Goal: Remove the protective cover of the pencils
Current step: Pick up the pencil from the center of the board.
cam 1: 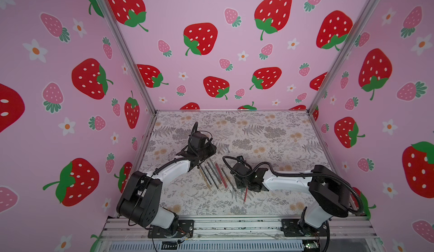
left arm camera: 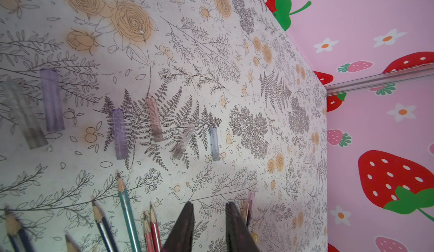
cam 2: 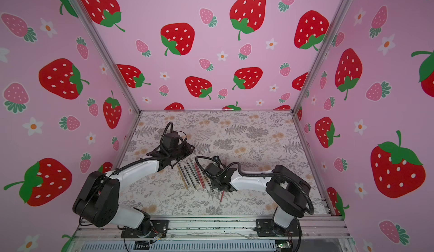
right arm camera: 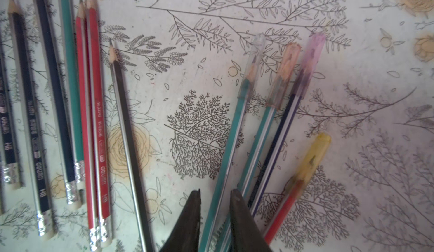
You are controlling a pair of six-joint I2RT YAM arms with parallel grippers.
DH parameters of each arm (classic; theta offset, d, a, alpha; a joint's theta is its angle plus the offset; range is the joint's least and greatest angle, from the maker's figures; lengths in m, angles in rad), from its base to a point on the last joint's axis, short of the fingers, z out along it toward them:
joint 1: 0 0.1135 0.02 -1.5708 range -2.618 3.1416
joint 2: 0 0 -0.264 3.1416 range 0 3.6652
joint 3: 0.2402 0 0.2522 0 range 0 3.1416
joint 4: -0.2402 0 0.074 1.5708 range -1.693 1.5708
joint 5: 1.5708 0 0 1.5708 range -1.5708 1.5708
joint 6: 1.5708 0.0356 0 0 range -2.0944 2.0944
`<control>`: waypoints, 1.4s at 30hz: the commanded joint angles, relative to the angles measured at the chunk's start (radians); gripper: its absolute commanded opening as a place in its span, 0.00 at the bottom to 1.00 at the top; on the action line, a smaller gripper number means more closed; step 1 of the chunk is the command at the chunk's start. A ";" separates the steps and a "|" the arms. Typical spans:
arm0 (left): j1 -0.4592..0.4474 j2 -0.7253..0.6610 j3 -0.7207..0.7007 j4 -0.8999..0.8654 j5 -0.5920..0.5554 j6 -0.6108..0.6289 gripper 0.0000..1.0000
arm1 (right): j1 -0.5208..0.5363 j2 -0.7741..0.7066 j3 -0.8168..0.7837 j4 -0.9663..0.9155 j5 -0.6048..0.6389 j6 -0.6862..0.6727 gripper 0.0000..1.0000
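Several bare pencils [right arm camera: 91,98] lie side by side on the floral table, seen as a row in both top views [cam 1: 215,175] [cam 2: 193,177]. Beside them, several pencils wear translucent covers: a clear cover [right arm camera: 254,58], an orange one [right arm camera: 285,70], a pink one [right arm camera: 310,60] and a yellow one [right arm camera: 314,154]. My right gripper [right arm camera: 216,192] is low over these, narrowly open, with the teal pencil [right arm camera: 231,140] of the clear cover running between its fingers. My left gripper [left arm camera: 210,204] stands open above the table beyond the bare pencils' tips, holding nothing.
Several loose covers, such as a purple one [left arm camera: 51,100] and a pink one [left arm camera: 153,119], lie on the table past the left gripper. Strawberry-print walls [cam 1: 211,39] enclose the table on three sides. An aluminium rail [cam 1: 234,225] carries both arm bases.
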State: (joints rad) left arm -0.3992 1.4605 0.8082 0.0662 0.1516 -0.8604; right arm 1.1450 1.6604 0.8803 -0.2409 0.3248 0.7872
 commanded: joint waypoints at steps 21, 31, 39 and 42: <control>0.034 -0.433 -0.307 0.132 -0.159 -0.064 0.43 | -0.034 0.135 0.136 -0.178 -0.025 0.067 0.26; 0.039 -0.493 -0.326 0.104 -0.173 -0.061 0.46 | -0.034 0.199 0.193 -0.240 -0.040 0.082 0.24; 0.040 -0.517 -0.336 0.096 -0.180 -0.050 0.51 | -0.034 0.223 0.220 -0.238 -0.049 0.073 0.13; 0.043 -0.519 -0.340 0.108 -0.148 -0.050 0.49 | -0.034 0.213 0.214 -0.219 -0.056 0.066 0.09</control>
State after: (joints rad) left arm -0.3634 0.9543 0.4690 0.1646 -0.0074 -0.9173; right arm 1.1160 1.8458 1.1065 -0.4160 0.2844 0.8421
